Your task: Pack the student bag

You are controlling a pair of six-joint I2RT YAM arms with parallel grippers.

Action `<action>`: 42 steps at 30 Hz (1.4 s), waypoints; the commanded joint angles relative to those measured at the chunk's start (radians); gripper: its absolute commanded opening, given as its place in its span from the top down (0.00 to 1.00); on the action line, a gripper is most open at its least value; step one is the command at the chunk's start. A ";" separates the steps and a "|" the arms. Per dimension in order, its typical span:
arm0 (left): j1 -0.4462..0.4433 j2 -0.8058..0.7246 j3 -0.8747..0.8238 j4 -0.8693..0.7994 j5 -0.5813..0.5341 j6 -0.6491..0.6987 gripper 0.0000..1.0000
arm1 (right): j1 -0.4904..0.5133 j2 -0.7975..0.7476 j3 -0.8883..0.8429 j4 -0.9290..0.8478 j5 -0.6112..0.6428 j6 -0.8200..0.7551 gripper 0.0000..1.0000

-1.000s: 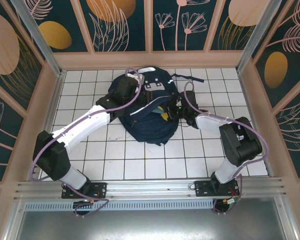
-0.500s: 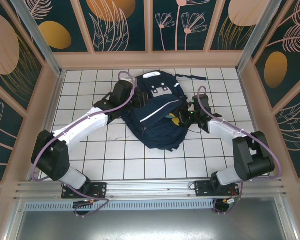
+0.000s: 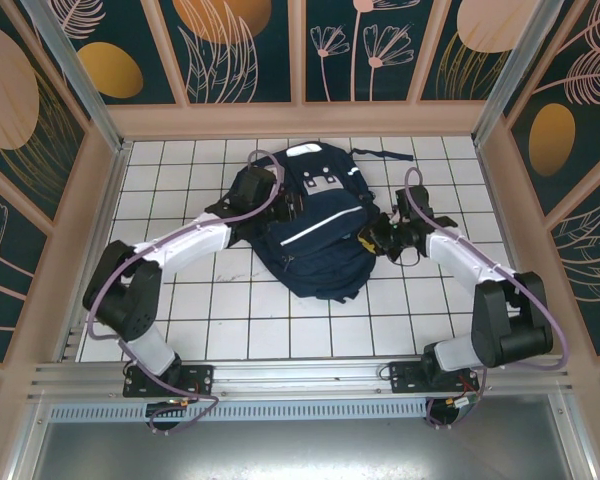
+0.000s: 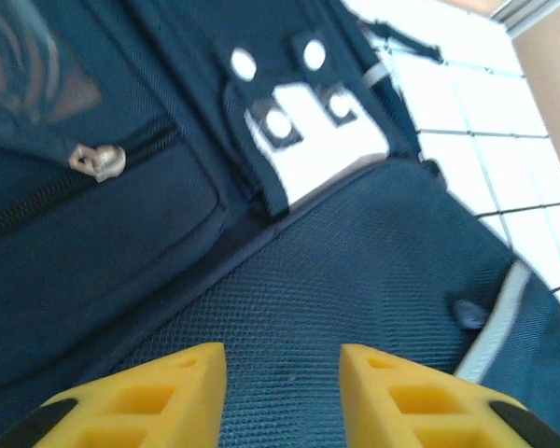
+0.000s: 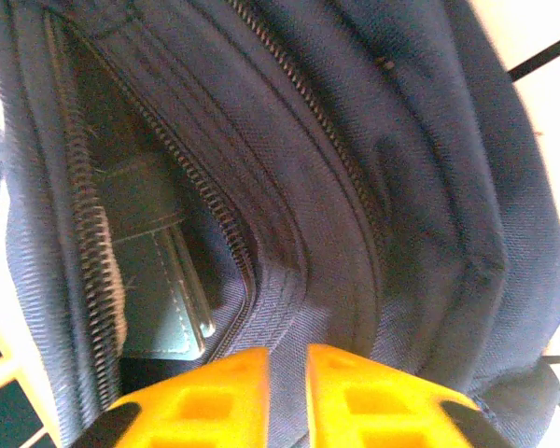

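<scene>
The left gripper (image 4: 282,366) has its yellow fingers (image 4: 159,387) apart, with a plain gap between them, and they hang just over the navy mesh cloth of the student bag (image 4: 355,280) without clasping it. From above, the left gripper (image 3: 277,205) is at the bag's left flank. Its forearm runs low and nearly flat from an elbow bent sharply near the left base.

The right gripper (image 5: 287,364) has its fingers almost together, pinched on a stitched band of the bag (image 5: 429,168) beside a zipper (image 5: 215,215). From above, the right gripper (image 3: 370,240) is at the bag's right edge. The arm reaches up and leftward from an elbow standing far to the right.

The student bag (image 3: 315,235) lies in the far middle of the white tiled table (image 3: 280,330). Its top is near the far wall (image 3: 300,120) and a strap (image 3: 385,155) trails to the right. Bare tiles lie between the bag and the arm bases, and both side walls are well apart from it.

Inside the unzipped slot there is a flat dark thing (image 5: 154,289). A metal zipper pull (image 4: 98,161) rests on a closed pocket. The white-grey patch (image 4: 308,140) has four pale round studs; I cannot make out any letters on it.
</scene>
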 commanded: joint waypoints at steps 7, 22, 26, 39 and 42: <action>0.005 -0.064 -0.021 -0.010 -0.042 -0.016 0.66 | -0.003 -0.092 -0.026 0.113 -0.057 -0.087 0.90; 0.007 -0.355 -0.352 0.014 -0.001 -0.210 0.47 | 0.006 -0.070 -0.055 0.211 -0.090 -0.053 0.44; 0.026 -0.346 -0.383 0.079 0.071 -0.264 0.44 | 0.014 0.001 -0.001 0.235 -0.101 -0.063 0.62; 0.111 -0.221 -0.403 0.287 0.239 -0.349 0.51 | 0.048 0.239 0.120 0.360 -0.135 -0.098 0.60; 0.123 -0.193 -0.399 0.322 0.263 -0.359 0.56 | 0.048 0.235 0.099 0.481 -0.208 -0.068 0.60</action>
